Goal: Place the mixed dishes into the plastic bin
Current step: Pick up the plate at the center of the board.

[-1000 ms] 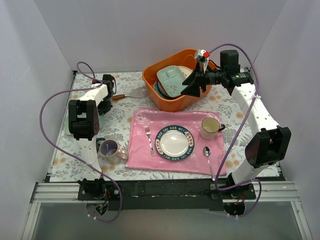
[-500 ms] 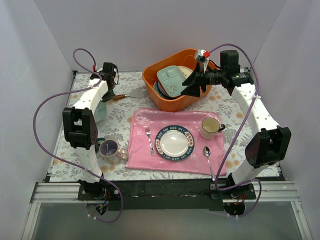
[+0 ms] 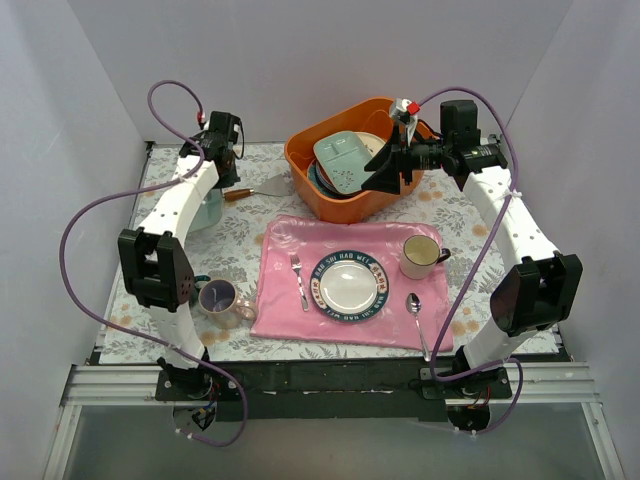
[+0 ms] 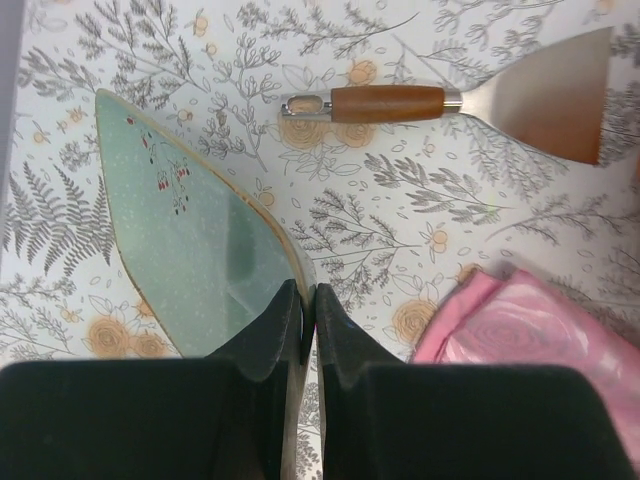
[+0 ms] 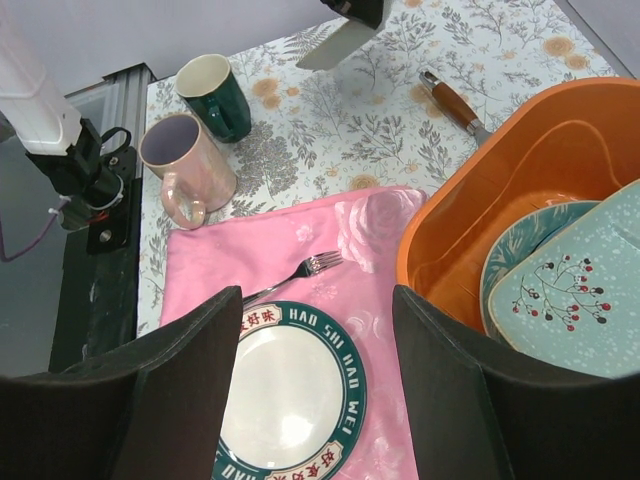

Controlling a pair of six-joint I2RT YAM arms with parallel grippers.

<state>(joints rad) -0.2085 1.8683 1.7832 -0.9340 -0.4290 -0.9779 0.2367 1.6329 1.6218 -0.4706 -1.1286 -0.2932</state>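
– Over at the back left, why does that plate (image 4: 190, 240) hang on edge?
– It hangs because the left claw (image 4: 308, 300) has it by the rim. The fingers are drawn in until only the plate's thickness parts them. A rim pinch is about the only way two thin fingers can take a flat dish off the table (image 4: 400, 200), so it dangles tilted. I cannot tell whether its low edge clears the table.
– Where is it relative to the bin?
– It's well to the left of the bin (image 3: 305, 170), near the spatula (image 4: 450, 100) and just off the pink cloth (image 4: 520, 320). I'd judge it has to travel right and over the bin's wall.
– And the right claw?
– The right claw (image 5: 315, 310) hovers at the bin's right side, spread wide and holding nothing. It looks parked there, possibly to leave the left arm room.
– What's already in the bin?
– A square plate (image 5: 585, 290) lies on top of a floral plate (image 5: 510, 255). The bin floor on their left shows bare, and that seems the likeliest spot for the next dish.
– What's left outside?
– The green mug (image 5: 215, 95) and lavender mug (image 5: 185, 165) stand side by side left of the cloth. The lettered plate (image 5: 295, 400) and fork (image 5: 295, 275) lie on the cloth like a place setting, so I'd take them as staying put.
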